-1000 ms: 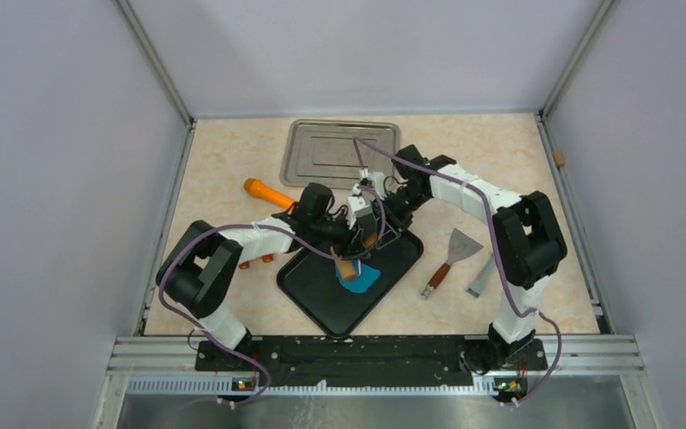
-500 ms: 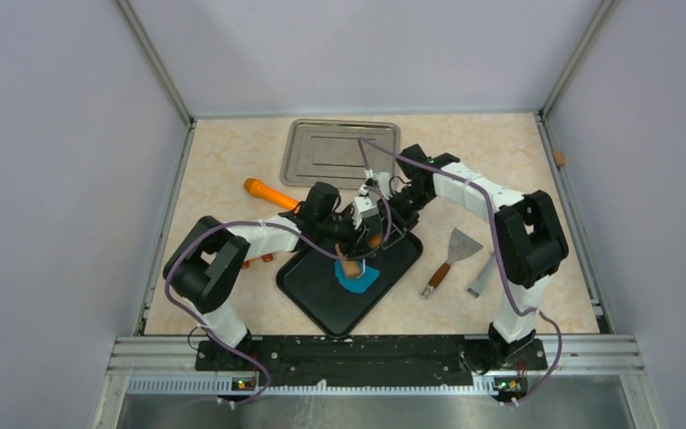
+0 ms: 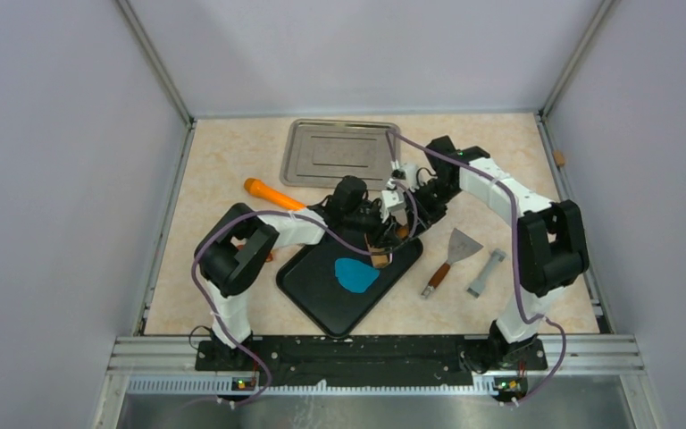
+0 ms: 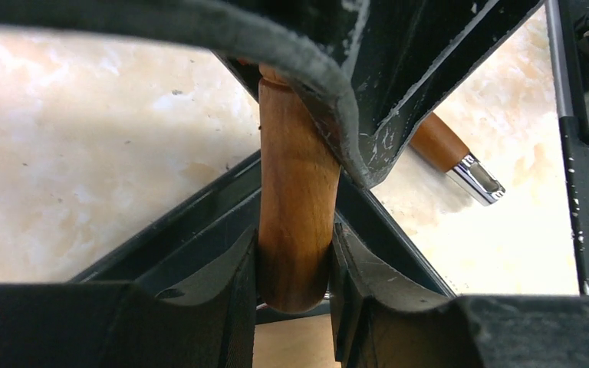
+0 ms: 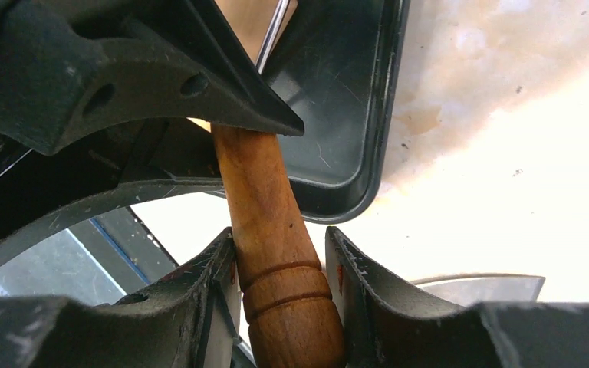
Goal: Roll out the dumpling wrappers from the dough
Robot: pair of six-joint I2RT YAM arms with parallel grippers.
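Now the left hand [image 4: 295, 295] and right hand [image 5: 280, 303] each clamp 1 end of the rolling pin [image 4: 295, 192], just beside the flattened dough [image 3: 355, 273] on the black tray [image 3: 308, 284]. Lower it level, pressing evenly.

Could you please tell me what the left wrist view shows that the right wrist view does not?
Only the left wrist view shows the scraper handle, brown with a metal collar, lying on the table outside the black tray. Only the right wrist view shows the tray's rounded corner and the scraper blade. Both show the rolling pin clamped, by the left pincer in one and the right pincer in the other, over tray and table. Neither shows the dough, visible only from the top camera.
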